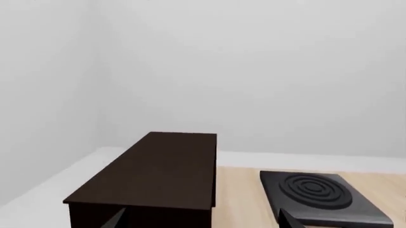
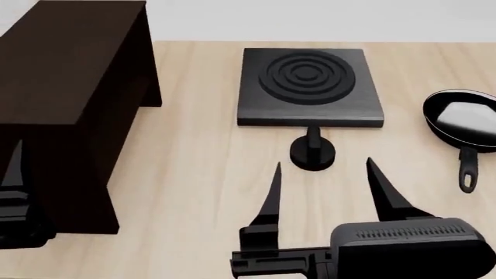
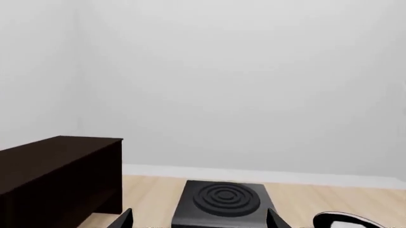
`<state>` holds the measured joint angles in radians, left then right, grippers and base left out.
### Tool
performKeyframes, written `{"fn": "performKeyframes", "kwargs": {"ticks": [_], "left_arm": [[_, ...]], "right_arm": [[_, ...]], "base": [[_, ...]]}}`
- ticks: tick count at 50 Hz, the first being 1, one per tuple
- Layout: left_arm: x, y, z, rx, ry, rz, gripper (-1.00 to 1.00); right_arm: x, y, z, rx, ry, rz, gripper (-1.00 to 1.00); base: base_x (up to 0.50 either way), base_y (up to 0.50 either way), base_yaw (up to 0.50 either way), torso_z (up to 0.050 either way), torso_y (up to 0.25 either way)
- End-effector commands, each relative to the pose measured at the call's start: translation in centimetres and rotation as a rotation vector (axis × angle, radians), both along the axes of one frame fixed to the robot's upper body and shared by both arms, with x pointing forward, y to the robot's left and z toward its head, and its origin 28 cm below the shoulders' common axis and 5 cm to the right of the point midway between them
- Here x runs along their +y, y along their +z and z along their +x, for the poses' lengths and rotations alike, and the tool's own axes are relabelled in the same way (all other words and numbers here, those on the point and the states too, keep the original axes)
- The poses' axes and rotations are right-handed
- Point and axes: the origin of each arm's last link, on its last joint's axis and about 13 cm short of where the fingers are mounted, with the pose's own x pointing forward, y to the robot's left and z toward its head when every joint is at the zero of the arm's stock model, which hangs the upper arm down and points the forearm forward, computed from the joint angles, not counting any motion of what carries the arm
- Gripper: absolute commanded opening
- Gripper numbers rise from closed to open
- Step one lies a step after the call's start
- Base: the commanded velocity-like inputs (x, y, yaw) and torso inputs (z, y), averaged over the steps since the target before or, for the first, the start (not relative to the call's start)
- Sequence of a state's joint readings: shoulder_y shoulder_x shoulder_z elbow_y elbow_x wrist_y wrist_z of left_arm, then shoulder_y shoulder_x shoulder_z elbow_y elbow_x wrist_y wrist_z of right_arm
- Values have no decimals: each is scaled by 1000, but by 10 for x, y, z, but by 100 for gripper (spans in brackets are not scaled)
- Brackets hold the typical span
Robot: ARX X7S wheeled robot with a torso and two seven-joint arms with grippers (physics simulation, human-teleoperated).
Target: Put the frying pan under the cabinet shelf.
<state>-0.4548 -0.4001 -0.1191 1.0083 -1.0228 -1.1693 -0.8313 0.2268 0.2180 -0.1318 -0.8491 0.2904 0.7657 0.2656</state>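
Black frying pan (image 2: 463,120), handle toward robot

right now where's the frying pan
In the head view the frying pan sits on the wooden table at the far right, just right of the black square slab, its handle pointing toward the robot, ahead of the open right gripper.

Bench (image 2: 194,151): pale wood, fine grain, matt. Cabinet shelf (image 2: 62,75): dark brown wood, matt. Frying pan (image 2: 465,119): black outside, glossy pale-grey inside. Ringed slab (image 2: 310,87): matt black. Right tool (image 2: 324,171): black, plastic-looking.
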Motion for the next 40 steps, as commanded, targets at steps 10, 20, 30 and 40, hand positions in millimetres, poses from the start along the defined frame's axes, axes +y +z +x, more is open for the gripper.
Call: {"fn": "performKeyframes", "kwargs": {"ticks": [10,20,30,40], "left_arm": [[3,9,-3,-30,10,-23,100],[3,18,-9,-55,13,-25,100],[8,41,-22,-123,60,-34,100],[23,57,-25,-182,153,-84,100]], "right_arm": [[-1,3,0,-5,-6,3,100],[0,8,-2,-18,-5,-4,100],[-1,5,-3,-22,-8,-10,100],[0,3,-3,-14,-8,-14,100]], "base": [[48,0,0,0,0],[170,0,0,0,0],[163,0,0,0,0],[25,0,0,0,0]]}}
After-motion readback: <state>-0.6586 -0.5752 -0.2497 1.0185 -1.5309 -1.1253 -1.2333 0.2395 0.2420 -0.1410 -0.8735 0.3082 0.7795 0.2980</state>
